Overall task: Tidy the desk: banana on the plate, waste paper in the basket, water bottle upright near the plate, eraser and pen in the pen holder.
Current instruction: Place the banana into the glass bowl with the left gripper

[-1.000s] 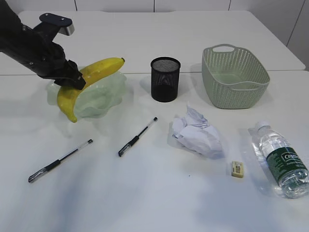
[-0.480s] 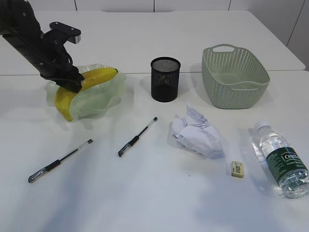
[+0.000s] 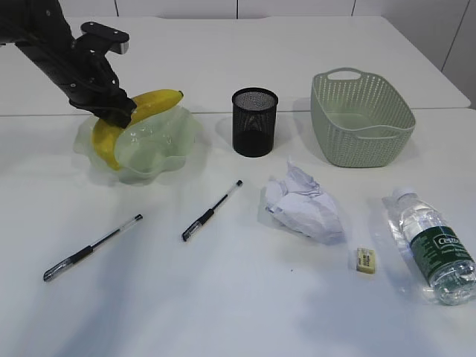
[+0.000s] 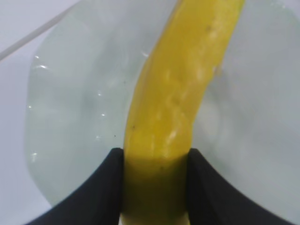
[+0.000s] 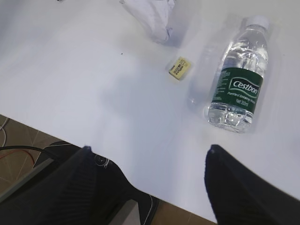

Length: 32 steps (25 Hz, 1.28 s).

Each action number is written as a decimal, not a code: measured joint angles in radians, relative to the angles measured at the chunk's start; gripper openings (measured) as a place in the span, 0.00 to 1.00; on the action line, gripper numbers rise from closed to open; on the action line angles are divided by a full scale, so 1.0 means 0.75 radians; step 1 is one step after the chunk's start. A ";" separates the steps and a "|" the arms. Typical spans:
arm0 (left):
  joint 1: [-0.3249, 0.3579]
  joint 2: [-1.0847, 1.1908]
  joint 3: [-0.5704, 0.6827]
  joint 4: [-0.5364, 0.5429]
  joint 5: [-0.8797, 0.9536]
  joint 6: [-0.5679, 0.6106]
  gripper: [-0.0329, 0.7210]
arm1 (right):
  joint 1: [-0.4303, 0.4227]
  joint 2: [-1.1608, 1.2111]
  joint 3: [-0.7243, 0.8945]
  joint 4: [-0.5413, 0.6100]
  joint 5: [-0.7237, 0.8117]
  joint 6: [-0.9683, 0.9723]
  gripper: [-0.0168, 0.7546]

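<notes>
My left gripper (image 3: 121, 113) is shut on a yellow banana (image 3: 154, 103), which it holds over the pale green glass plate (image 3: 165, 145) at the back left. In the left wrist view the banana (image 4: 180, 89) runs up from between the black fingers of that gripper (image 4: 156, 157), over the plate (image 4: 70, 117). My right gripper (image 5: 150, 147) stands open and empty above the table's front edge. A water bottle (image 3: 435, 249) (image 5: 239, 79) lies on its side at the right. Near it are a small eraser (image 3: 365, 260) (image 5: 179, 68) and crumpled paper (image 3: 303, 204) (image 5: 150, 16). Two pens (image 3: 93, 247) (image 3: 212, 210) lie at the front left.
A black mesh pen holder (image 3: 254, 121) stands behind the middle of the table. A green woven basket (image 3: 362, 115) sits to its right. The table's front edge (image 5: 117, 176) shows under the right gripper, with floor and cables below it.
The left gripper moved back with the banana. The banana, which hung over the plate's left rim, is now held over the plate.
</notes>
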<state>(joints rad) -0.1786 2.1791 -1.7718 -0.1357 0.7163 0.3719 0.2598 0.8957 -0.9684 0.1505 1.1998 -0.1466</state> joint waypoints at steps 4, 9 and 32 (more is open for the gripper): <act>0.000 0.000 -0.016 0.000 -0.005 -0.002 0.39 | 0.000 0.027 0.000 0.000 -0.009 0.000 0.72; 0.000 0.010 -0.019 0.000 -0.071 -0.005 0.39 | 0.000 0.041 0.000 0.000 -0.012 0.000 0.72; 0.000 0.033 -0.080 0.030 0.053 -0.006 0.52 | 0.000 0.041 0.000 0.000 -0.014 0.000 0.72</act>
<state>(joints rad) -0.1786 2.2039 -1.8315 -0.1134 0.7563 0.3675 0.2598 0.9267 -0.9684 0.1505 1.1895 -0.1466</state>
